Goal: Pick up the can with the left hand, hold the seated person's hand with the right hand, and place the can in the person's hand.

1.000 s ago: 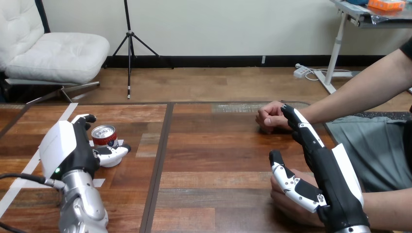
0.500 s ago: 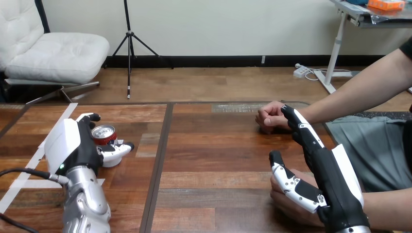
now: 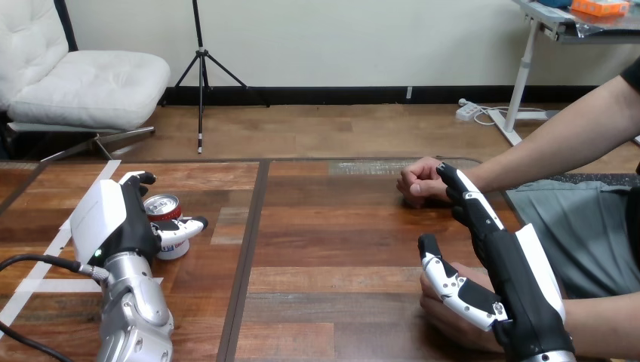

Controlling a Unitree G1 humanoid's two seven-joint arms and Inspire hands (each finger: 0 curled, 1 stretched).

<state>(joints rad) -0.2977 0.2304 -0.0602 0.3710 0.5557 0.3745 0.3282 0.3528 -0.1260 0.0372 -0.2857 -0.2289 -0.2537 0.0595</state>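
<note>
Looking left, you see your left hand (image 3: 113, 222) with fingers and thumb curled round the upright red-and-silver metal can (image 3: 161, 207) on the wooden table (image 3: 332, 249). Your right hand (image 3: 517, 279), fingers straight, lies over the person's nearer hand (image 3: 445, 308).

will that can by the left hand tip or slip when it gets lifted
The can stands upright, so a sideways push would probably tip it, and it would then likely roll. Its smooth metal wall may slip or dent if the left hand squeezes hard. Full or empty, I cannot tell.
</note>
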